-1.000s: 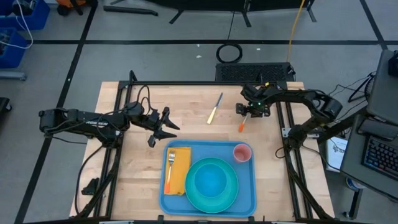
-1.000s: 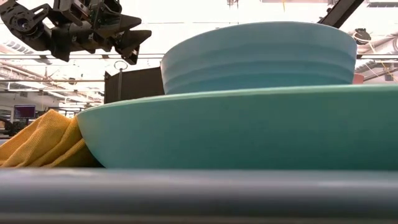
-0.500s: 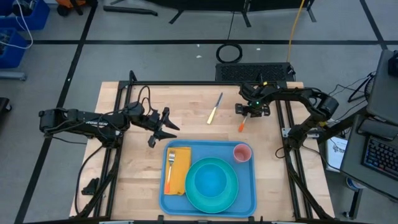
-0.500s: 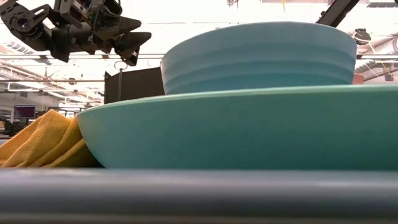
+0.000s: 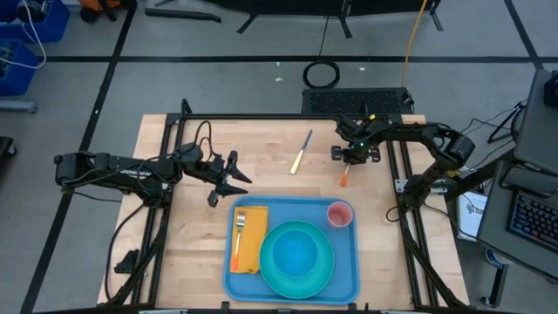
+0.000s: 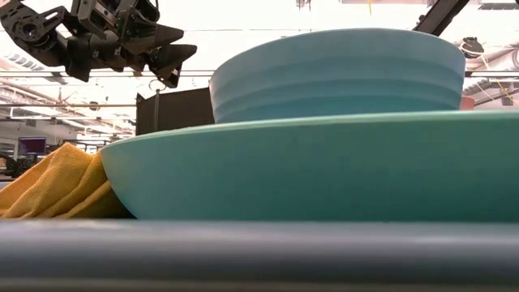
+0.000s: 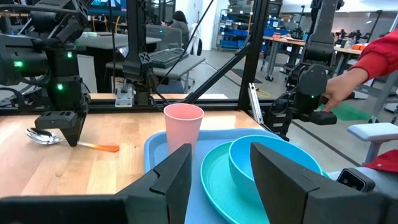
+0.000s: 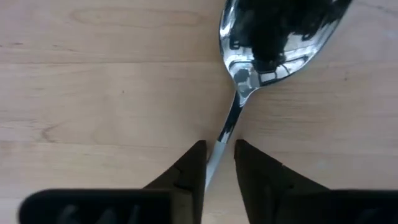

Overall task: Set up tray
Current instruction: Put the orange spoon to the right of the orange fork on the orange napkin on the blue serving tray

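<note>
High view: tray (image 5: 347,277) holding plate (image 5: 297,258), cup (image 5: 339,214).

A: The tray (image 5: 349,279) is blue; on it, a turquoise plate (image 5: 297,259) and bowl (image 7: 273,163).

B: Beside the plate?

A: An orange-yellow napkin (image 5: 252,247), a pink cup (image 5: 339,215). Beyond the tray, on pale wood, a shiny spoon (image 8: 261,43) with an orange handle (image 5: 344,179).

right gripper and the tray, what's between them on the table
In the high view, only the orange handle end of the spoon and bare wood lie between the right gripper and the tray. The pink cup stands inside the tray's near corner.
</note>
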